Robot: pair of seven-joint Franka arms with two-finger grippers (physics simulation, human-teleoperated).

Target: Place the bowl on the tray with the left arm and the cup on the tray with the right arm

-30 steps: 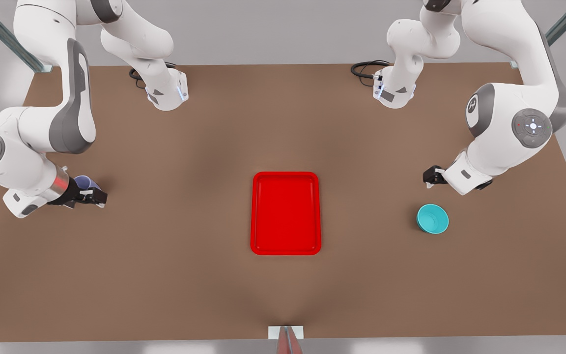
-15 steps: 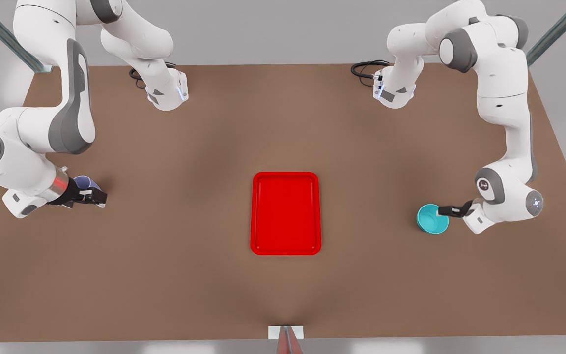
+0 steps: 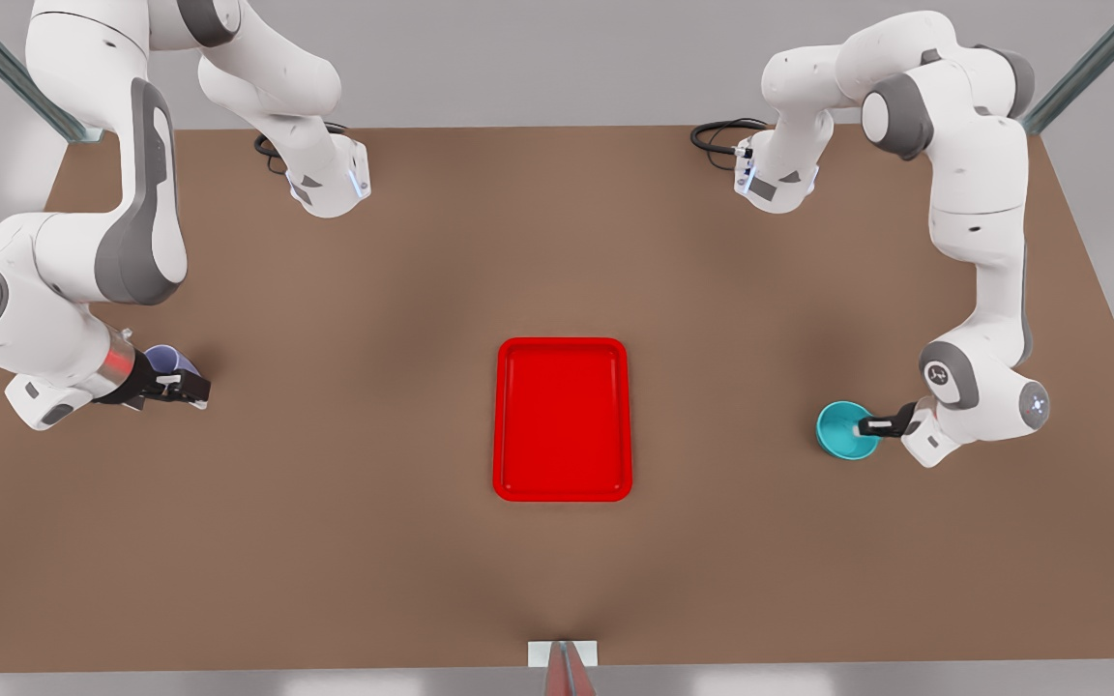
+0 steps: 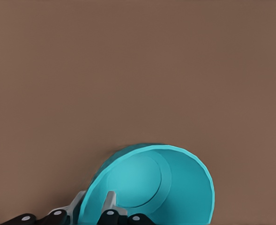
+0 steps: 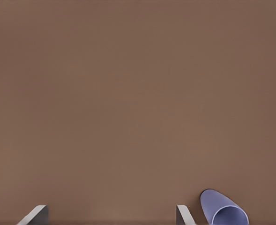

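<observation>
I am looking at a brown table [image 3: 373, 541] that is carrying everything. The red tray [image 3: 563, 420] is lying flat near its middle. The teal bowl [image 3: 839, 429] is sitting well off toward the front view's right, and the lavender cup [image 3: 168, 361] is standing near the front view's left edge. Both arm bases are resting along the far edge, each with a black cable [image 3: 719, 133] beside it.
</observation>
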